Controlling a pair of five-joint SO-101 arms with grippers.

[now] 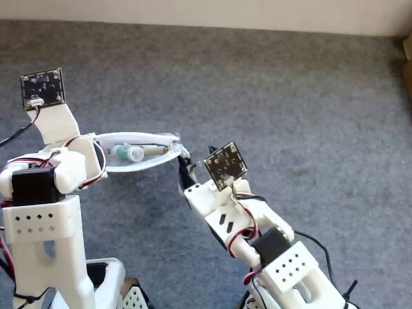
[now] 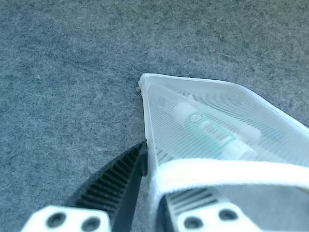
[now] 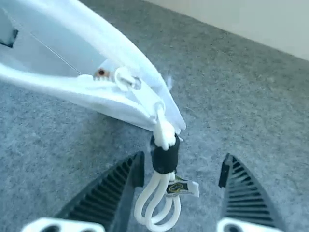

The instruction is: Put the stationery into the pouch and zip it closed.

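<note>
— Left tool [image 2: 152,166]?
— Clamped on one end of the mesh pouch [image 1: 154,165]; far finger mostly hidden under the fabric. Just beyond the fingertips, inside the mesh, a white-and-green tube [image 2: 207,130], blurred by the weave, kind hard to make out.
— Right tool [image 3: 182,159]?
— Spread wide at the pouch's other end, gripping nothing. Between the fingers, the zipper's looped pull cord [image 3: 159,205]; slider [image 3: 126,81] just ahead. Rest of the pouch cut off there. Grey carpet [image 1: 290,96] beneath.
</note>
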